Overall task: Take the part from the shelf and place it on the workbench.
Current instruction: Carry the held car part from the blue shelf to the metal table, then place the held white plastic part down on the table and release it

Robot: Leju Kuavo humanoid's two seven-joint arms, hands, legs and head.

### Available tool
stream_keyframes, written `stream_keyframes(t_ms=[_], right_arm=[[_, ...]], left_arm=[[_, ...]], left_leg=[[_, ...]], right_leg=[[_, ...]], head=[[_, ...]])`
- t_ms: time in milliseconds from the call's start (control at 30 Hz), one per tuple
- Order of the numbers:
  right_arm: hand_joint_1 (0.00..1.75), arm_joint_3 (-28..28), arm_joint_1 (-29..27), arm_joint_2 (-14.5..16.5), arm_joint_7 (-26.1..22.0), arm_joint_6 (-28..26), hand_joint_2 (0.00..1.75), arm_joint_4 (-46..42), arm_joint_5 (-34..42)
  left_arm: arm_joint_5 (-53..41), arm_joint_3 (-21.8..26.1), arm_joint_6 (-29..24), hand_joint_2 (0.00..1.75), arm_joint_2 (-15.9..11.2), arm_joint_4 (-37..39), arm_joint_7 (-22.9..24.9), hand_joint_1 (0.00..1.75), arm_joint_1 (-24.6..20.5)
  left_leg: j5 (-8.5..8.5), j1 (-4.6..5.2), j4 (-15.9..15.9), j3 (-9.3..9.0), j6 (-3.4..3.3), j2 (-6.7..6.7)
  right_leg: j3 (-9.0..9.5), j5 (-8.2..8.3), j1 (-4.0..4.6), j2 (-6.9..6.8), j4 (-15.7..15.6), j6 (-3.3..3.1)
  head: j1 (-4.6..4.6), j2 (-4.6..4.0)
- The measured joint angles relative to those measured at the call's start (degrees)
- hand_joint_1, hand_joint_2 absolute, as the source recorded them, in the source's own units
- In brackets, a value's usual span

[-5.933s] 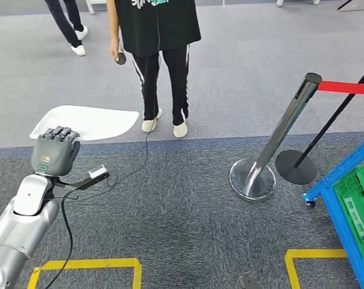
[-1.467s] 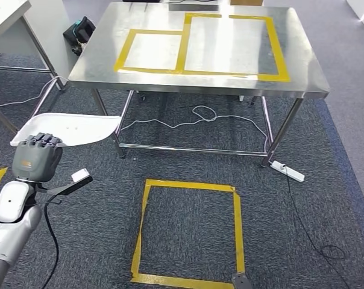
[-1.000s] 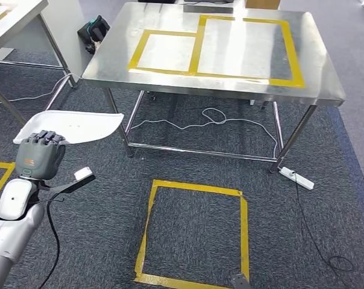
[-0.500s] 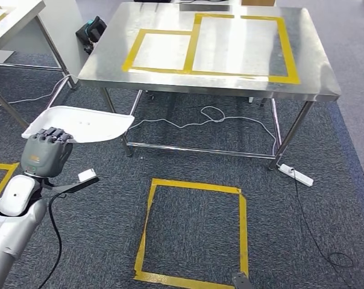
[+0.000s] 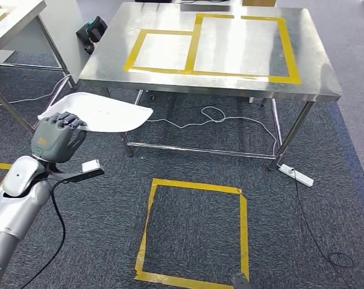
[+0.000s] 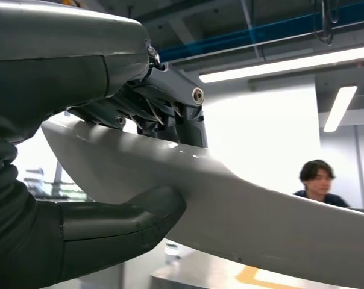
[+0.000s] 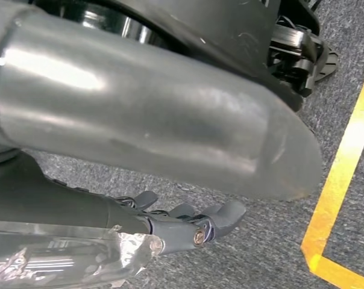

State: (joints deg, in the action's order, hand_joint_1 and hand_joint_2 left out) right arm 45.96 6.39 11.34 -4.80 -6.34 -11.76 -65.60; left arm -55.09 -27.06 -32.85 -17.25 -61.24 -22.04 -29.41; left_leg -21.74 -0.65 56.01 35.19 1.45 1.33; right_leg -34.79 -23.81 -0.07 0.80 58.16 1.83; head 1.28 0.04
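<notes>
- Nearest, floor: yellow tape square [image 5: 192, 232] on dark carpet, directly in front of the counter's near edge.
- Near left: left robot hand [image 5: 57, 139], raised at the end of the silver arm, fingers above and thumb below, clamped on the near end of the part [image 5: 100, 112].
- Same grasp from the left wrist view: thumb [image 6: 121, 223] pressed under the part [image 6: 244, 211], dark fingers [image 6: 171, 111] over its top face.
- Part: a flat, elongated white panel, held roughly level, long axis running rightward and slightly away from the left robot hand; free end short of the counter's near edge, right of its near-left corner, not over the top.
- Right wrist view: right robot hand [image 7: 189, 226] hanging low over the carpet, fingers loosely curled, holding nothing; open or closed cannot be told.
- Far: steel counter [image 5: 316, 78] marked with two yellow tape rectangles [image 5: 214, 48], lying ahead and to the right of the part.
- Judged relation for placing: counter beyond the part's free end, left robot hand the carrying and nearer one; reach forward and right needed.
</notes>
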Motion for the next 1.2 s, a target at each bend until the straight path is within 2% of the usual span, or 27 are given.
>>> stream_keyframes(t_ms=[300, 500, 733, 900, 1033, 1200], right_arm=[[0.0, 0.01, -0.88, -0.42, -1.1, -0.09, 0.0, 0.0, 0.39], [0.0, 0.01, -1.33, -1.1, -1.32, 0.07, 0.0, 0.0, 0.3], [0.0, 0.01, -1.38, -1.72, -1.9, 0.21, 0.0, 0.0, 0.25], [0.0, 0.01, -1.41, -1.77, -1.91, 0.2, 0.0, 0.0, 0.24], [0.0, 0.01, -1.76, -2.05, -1.91, 0.12, 0.0, 0.01, 0.18], [0.0, 0.01, -2.03, -2.15, -1.9, 0.09, 0.0, 0.0, 0.09]], left_arm=[[12.85, -2.19, 6.55, 1.75, 2.16, -0.22, -9.43, 1.24, -2.25], [18.28, -2.99, 11.69, 1.75, 3.87, -1.79, -12.59, 1.24, -1.99], [20.85, -6.33, 16.64, 1.75, 7.59, -3.71, -13.59, 1.24, -1.23], [21.16, -6.96, 17.14, 1.75, 8.14, -3.96, -13.59, 1.24, -1.13], [21.96, -9.61, 18.47, 1.75, 10.03, -4.5, -13.59, 1.24, -0.28], [22.16, -10.9, 18.6, 1.75, 10.64, -4.64, -13.59, 1.24, 0.07]], left_leg=[[-0.01, 0.02, 0.0, 0.02, -0.01, -0.01], [-0.02, 0.04, 0.0, 0.03, -0.02, 0.0], [-0.03, 0.1, 0.01, 0.06, -0.04, 0.0], [-0.03, 0.11, 0.02, 0.06, -0.05, 0.0], [-0.03, 0.11, 0.02, 0.07, -0.06, 0.0], [-0.03, 0.11, 0.02, 0.07, -0.06, 0.0]], right_leg=[[-0.03, 0.02, -0.02, 0.04, 0.0, 0.0], [-0.03, 0.01, -0.03, 0.01, -0.01, 0.0], [-0.03, 0.04, -0.1, 0.01, -0.01, 0.04], [-0.03, 0.04, -0.12, 0.03, -0.01, 0.04], [-0.05, 0.04, -0.12, 0.02, -0.02, 0.05], [-0.05, 0.04, -0.12, 0.02, -0.02, 0.05]], head=[[0.0, 0.0], [-0.01, 0.0], [-0.02, 0.0], [-0.01, 0.0], [-0.01, 0.0], [-0.02, 0.0]])
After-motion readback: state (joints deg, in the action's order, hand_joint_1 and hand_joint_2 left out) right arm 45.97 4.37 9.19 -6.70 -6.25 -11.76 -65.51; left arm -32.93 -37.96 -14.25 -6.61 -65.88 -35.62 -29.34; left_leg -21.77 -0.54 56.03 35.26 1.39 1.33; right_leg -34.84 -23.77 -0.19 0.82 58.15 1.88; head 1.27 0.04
